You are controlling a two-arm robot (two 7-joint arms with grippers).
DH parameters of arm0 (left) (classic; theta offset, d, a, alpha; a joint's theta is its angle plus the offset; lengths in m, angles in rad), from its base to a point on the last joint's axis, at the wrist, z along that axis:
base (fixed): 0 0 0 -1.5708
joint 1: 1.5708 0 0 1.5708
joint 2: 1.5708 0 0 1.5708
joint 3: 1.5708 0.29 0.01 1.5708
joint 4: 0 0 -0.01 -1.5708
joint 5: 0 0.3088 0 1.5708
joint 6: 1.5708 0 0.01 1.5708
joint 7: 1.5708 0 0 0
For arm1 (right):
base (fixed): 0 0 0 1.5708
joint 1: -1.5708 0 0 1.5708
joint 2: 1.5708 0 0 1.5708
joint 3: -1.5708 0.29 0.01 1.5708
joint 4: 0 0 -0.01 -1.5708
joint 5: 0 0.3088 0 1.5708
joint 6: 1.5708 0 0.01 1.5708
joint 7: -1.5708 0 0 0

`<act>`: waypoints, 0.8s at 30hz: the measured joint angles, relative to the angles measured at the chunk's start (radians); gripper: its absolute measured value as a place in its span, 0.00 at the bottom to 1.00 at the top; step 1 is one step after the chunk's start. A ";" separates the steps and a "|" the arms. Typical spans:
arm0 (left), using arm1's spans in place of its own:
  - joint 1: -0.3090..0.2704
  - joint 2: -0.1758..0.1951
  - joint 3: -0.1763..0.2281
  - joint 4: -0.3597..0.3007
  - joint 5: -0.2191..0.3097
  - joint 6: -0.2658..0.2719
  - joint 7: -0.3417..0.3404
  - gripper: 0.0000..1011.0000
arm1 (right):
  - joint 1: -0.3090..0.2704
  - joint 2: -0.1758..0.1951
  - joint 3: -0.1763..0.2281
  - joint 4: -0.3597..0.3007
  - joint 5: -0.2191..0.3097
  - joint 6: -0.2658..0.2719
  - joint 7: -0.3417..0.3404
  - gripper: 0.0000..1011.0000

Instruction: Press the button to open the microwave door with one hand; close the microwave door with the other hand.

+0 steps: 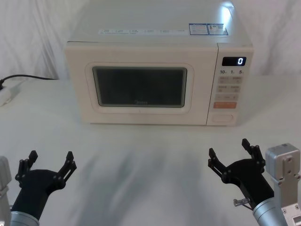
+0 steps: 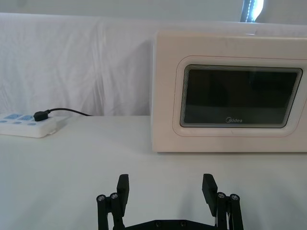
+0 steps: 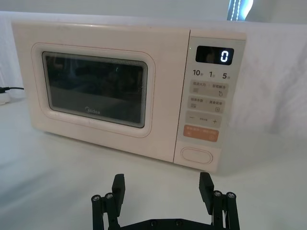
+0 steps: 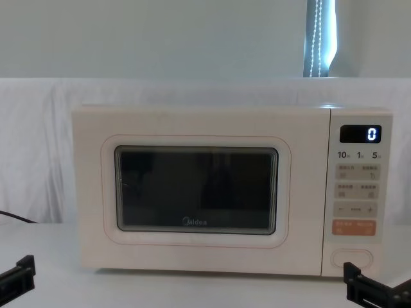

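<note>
We judge the door still needs opening: the microwave door [image 1: 141, 86] sits flush and shut, and the button [image 1: 222, 118] lies at the bottom of the control panel, under the orange key [image 1: 225, 105]. The right gripper [image 1: 230, 153], fingers spread wide, hovers low before it; we should narrow it and push 1 fingertip squarely. The left gripper [image 1: 51, 161], also wide, waits well apart. A power strip [image 2: 29, 124] stands clear at the left; nothing blocks the way

The left tool [image 1: 49, 163] hovered low at near left, fingers spread wide. The right tool [image 1: 229, 152] hovered at near right, equally splayed, angled slightly leftward.
</note>
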 joint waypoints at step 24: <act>0.000 0.000 0.000 0.000 0.000 0.000 0.000 0.99 | 0.000 0.000 0.000 0.000 0.000 0.000 0.000 0.99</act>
